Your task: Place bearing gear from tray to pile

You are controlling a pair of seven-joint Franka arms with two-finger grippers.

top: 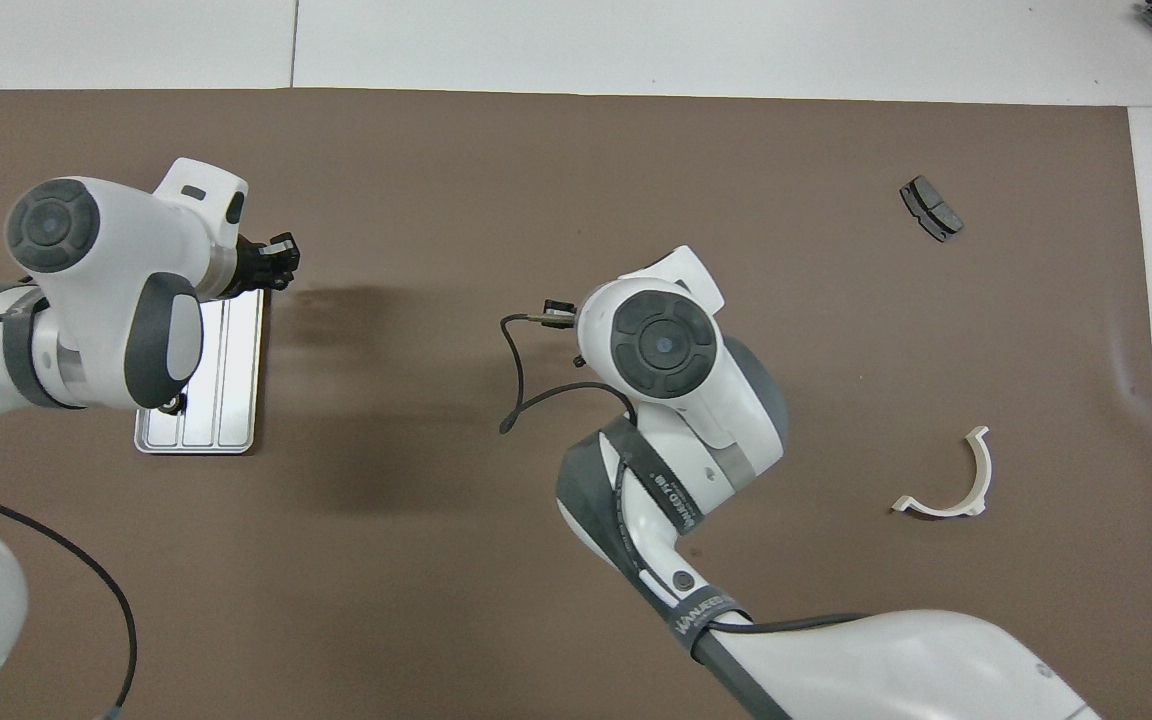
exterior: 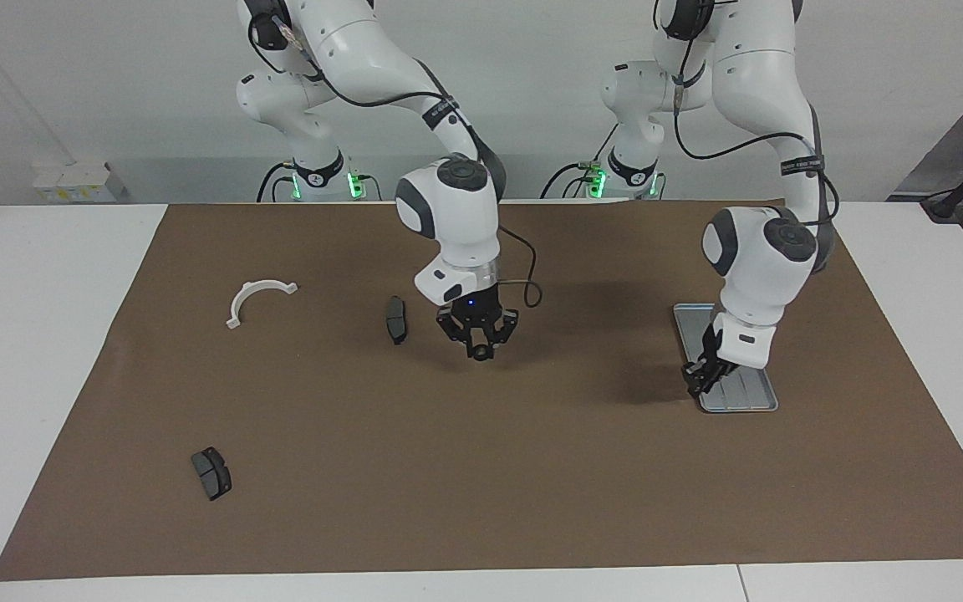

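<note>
Facing view: the right gripper [exterior: 479, 347] is held over the mat [exterior: 481, 485] beside a pad [exterior: 396, 318], narrowed on what seems to be the gear [exterior: 479, 354]. The left gripper [exterior: 696, 383] is raised over the edge of the tray [exterior: 741, 400] farthest from the robots; whether it is open cannot be told. A small round part [top: 173, 403] is seen on the tray's nearer end. The bracket [exterior: 257, 299] and a second pad [exterior: 211, 472] are spread toward the right arm's end
</note>
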